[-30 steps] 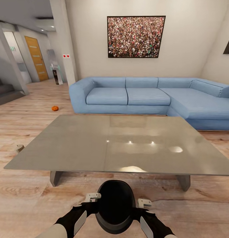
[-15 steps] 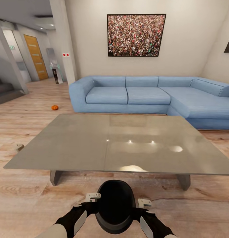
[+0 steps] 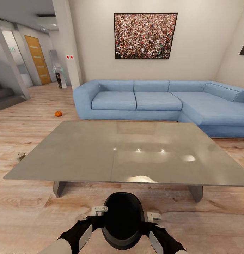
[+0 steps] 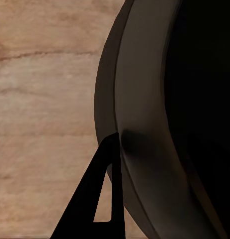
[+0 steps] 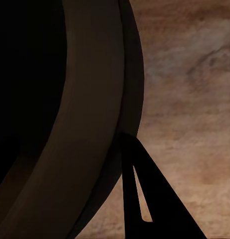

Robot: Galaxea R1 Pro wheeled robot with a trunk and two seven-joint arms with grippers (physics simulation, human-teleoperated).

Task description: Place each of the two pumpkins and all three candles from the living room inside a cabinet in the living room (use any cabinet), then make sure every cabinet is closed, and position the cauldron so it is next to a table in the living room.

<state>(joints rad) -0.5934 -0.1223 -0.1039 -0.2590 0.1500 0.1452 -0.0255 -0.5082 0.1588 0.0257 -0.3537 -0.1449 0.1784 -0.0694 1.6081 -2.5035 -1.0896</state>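
I hold a black cauldron (image 3: 122, 220) low in front of me, just above the wood floor. My left gripper (image 3: 98, 213) and right gripper (image 3: 152, 218) are each shut on its rim from opposite sides. The left wrist view shows the cauldron wall (image 4: 159, 124) with one dark finger (image 4: 95, 199) outside it. In the right wrist view one finger (image 5: 149, 199) lies against the cauldron (image 5: 60, 99) the same way. The glossy-topped table (image 3: 83, 151) stands right ahead. One orange pumpkin (image 3: 58, 113) lies on the floor at far left. A cream candle (image 3: 19, 155) sits by the table's left corner.
A blue corner sofa (image 3: 153, 102) runs behind the table and along the right. A white pillar (image 3: 67, 46) and stairs (image 3: 4, 95) stand at the left, with a hallway and wooden door (image 3: 35, 60) beyond. Open floor lies left of the table.
The whole view has shifted slightly, with the far wall and painting a little higher in the picture. The cauldron and both grippers keep the same hold.
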